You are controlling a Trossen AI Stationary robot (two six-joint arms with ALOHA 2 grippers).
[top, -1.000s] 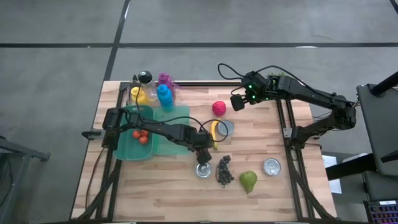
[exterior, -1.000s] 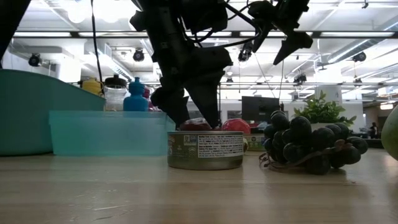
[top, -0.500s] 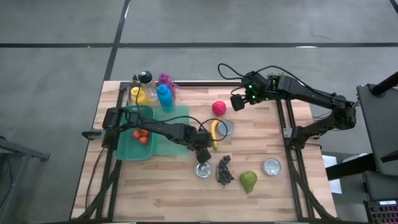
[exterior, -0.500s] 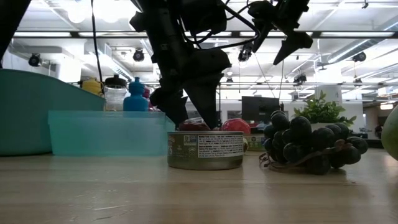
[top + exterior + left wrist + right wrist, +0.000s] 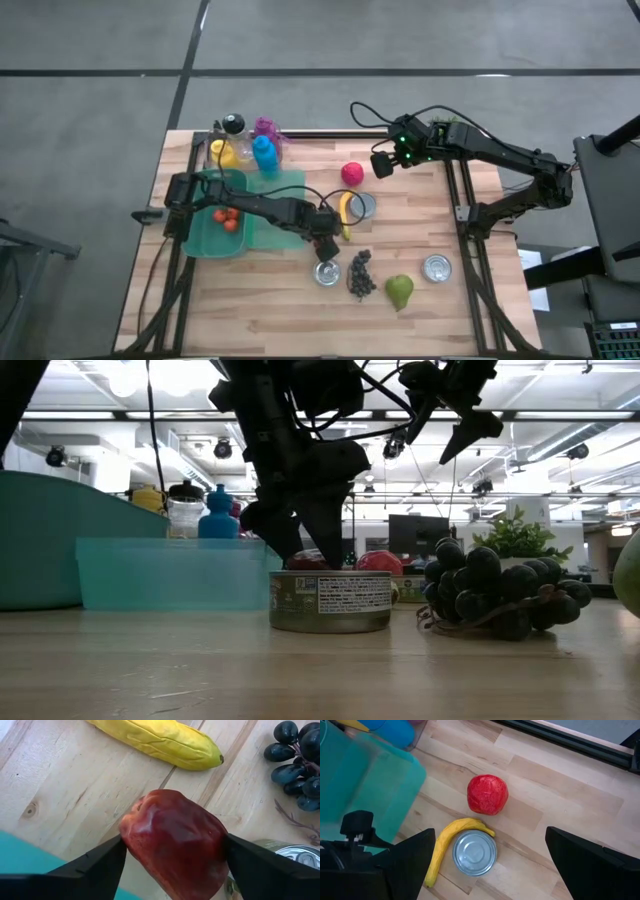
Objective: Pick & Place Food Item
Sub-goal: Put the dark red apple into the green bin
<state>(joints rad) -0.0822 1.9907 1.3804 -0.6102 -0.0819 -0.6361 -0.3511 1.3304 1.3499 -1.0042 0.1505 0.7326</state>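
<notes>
Red apple, dark and a little dented, sits between the left gripper's two fingers, which press on both its sides, so the grasp looks made or just being made; whether it is off the desk I cannot tell, since the low view hides it behind a tin. The fruit is near the middle of the desk, just right of the teal lid, with the banana just beyond it, the closed tin just near of it, and the grapes to its right. My judgement is that the pick is nearly done and the whole carry and set-down is left. A teal bin at the left, already holding small orange-red fruit, looks the likely place, though the task does not say. The right gripper waits at the far right over the desk with its fingers spread wide and holding nothing, looking down on a red ball-like fruit, the banana and a second tin. Farther right and near lie a green pear and another tin, untouched.
</notes>
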